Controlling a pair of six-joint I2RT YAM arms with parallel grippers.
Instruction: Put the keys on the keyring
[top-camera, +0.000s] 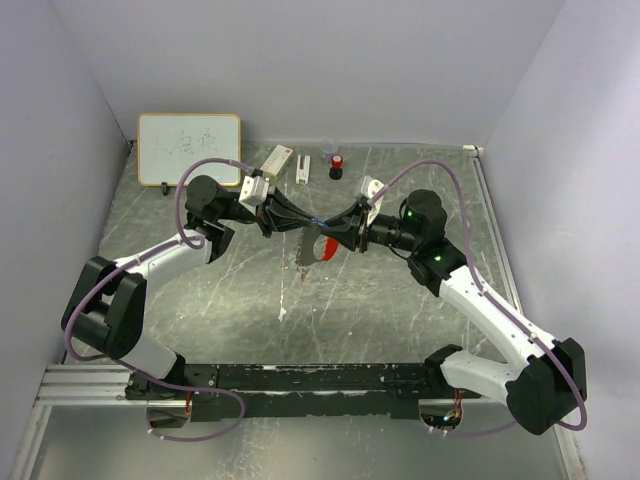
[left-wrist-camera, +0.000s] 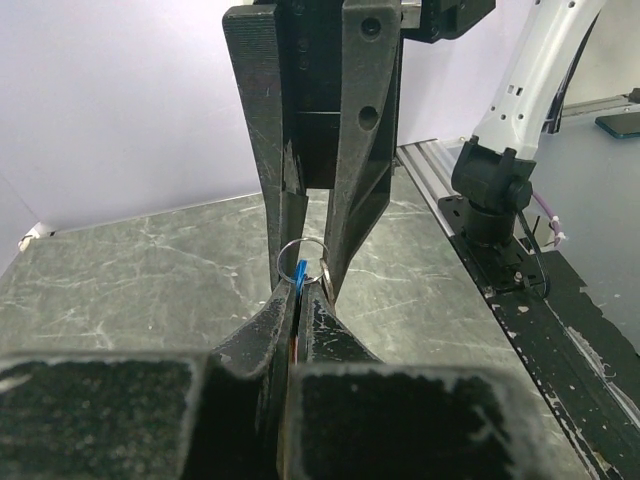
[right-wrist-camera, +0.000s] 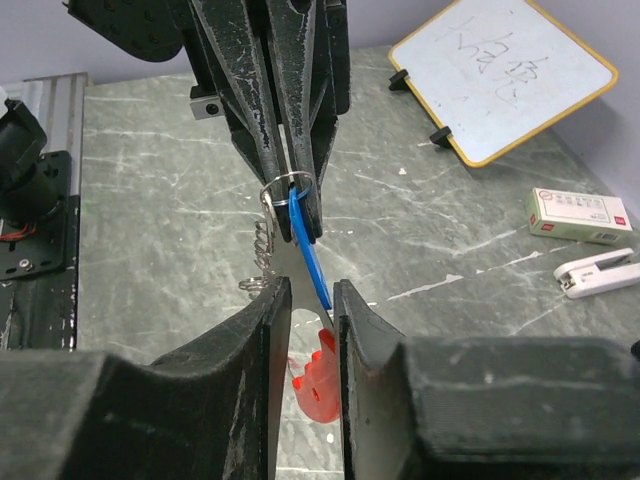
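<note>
Left gripper: reaches in from the left to the centre of the top view. In its own wrist view the fingers are pressed together, with the blue key nipped at their tips.
Right gripper: comes in from the right and meets the left gripper tip to tip. In its wrist view the fingers stand apart with a clear gap, and nothing there is visibly squeezed.
Blue key: runs as a slanted blue bar from the left gripper's tips at upper centre down into the right gripper's gap.
Keyring: held in the air between the two grippers, above the table. Its grey strip hangs down at the centre of the top view.
Ring: a thin wire loop at the top end of the blue key (whether the key is threaded on it cannot be told).
Red piece: hangs below the right gripper's gap at lower centre. Whether it is strap or key head cannot be told.
Background, upper part of the top view: whiteboard, small box, red-and-black bottle.
</note>
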